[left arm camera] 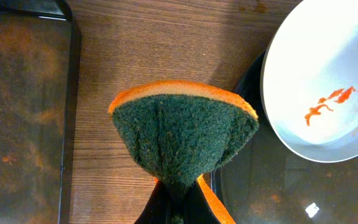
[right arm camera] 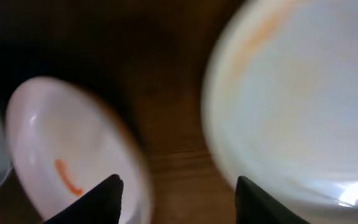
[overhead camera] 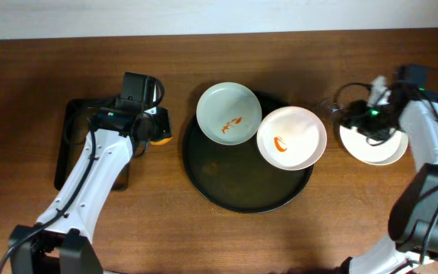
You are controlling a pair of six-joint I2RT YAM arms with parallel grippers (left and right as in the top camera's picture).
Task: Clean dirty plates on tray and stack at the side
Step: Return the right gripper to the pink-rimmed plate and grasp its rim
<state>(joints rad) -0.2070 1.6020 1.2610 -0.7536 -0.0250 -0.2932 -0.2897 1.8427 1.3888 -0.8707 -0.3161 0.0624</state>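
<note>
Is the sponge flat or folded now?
Folded. In the left wrist view the sponge bends into a fan, green side out, pinched between the left jaws.

Round black tray point(overhead camera: 234, 190) sits mid-scene on the table point(overhead camera: 36, 76); left plate point(overhead camera: 229, 113) overhangs its far-left rim, orange smear inside; middle plate point(overhead camera: 292, 137) hangs off the right rim, red smear too; third plate point(overhead camera: 373, 144) on the table, far right.

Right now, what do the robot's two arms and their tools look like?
The left arm and right arm have smooth white shells with black joints. Thin black cables loop near each wrist, where a small green light glows. The left tool and right tool have black fingers that taper toward the tips. No markings are readable.
</note>
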